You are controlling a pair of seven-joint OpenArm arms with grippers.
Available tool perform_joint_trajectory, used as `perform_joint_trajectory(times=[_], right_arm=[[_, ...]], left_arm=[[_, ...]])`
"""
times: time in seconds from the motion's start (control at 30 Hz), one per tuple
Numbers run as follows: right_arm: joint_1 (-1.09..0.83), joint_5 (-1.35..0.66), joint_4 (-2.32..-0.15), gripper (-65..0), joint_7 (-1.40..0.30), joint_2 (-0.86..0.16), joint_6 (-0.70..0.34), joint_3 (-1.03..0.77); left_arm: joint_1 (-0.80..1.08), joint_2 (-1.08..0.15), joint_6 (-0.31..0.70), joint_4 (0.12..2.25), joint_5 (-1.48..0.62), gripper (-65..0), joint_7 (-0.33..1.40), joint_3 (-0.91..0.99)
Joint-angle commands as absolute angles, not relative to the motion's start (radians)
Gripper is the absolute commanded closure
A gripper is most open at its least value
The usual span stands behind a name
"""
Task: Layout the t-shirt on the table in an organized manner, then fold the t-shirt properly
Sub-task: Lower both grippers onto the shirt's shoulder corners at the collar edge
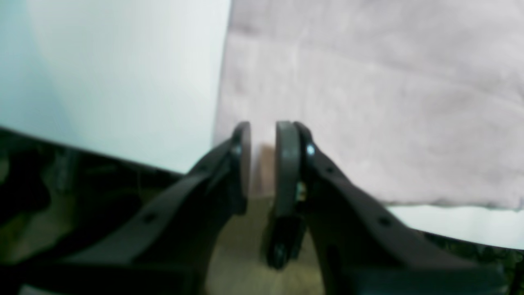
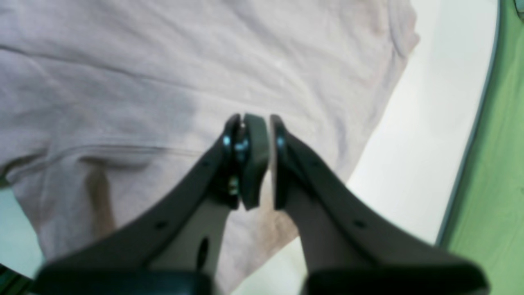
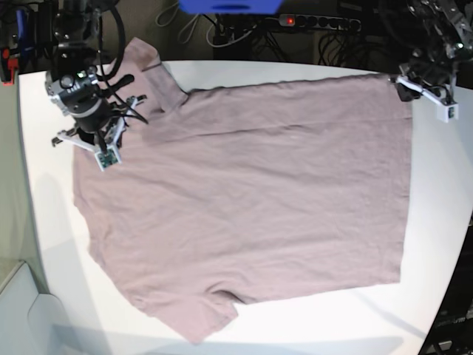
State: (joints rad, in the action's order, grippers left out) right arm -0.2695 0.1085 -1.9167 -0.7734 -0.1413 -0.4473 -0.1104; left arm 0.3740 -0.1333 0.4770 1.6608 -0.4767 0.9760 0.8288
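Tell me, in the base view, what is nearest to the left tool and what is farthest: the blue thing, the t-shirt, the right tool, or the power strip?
From the left tool:
1. t-shirt: its corner is right at the tool.
2. power strip: at the back, near the middle.
3. blue thing: at the back, further along.
4. right tool: across the whole shirt, on the other side.

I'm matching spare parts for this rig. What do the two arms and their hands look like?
Both hands, left hand and right hand, have dark, matte curved fingers ending in flat rounded pads, with small shiny screws. From the base camera the arms look black and silver, with loose black cables and small white wrist fittings.
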Motion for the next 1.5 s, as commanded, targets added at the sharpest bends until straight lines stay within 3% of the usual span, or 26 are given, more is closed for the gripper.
perform_joint_trajectory(times=[0.0,0.6,0.9,1.0,1.47], right_arm=[[-0.269,0.107,-1.933,-4.4,-0.751,-0.15,-0.449,-0.114],[-0.282,0.107,-1.933,-4.4,-0.751,-0.15,-0.449,-0.114],[-0.283,0.107,-1.933,-4.4,-0.751,-0.148,-0.449,-0.114],[-0.283,0.107,-1.933,-4.4,-0.753,-0.148,-0.449,-0.114],[-0.282,0.107,-1.931,-4.4,-0.753,-0.148,-0.449,-0.114]], left_arm=[[0.381,-0.147,0.496,1.676,-0.476,-11.1,0.97,0.846],[0.381,-0.17,0.518,1.676,-0.475,-12.0,0.966,0.926],[0.367,-0.17,0.518,1.675,-0.475,-41.9,0.966,0.921],[0.364,-0.17,0.518,1.67,-0.475,-46.9,0.966,0.92],[0.318,-0.185,0.519,1.517,-0.348,-47.1,0.931,0.754]])
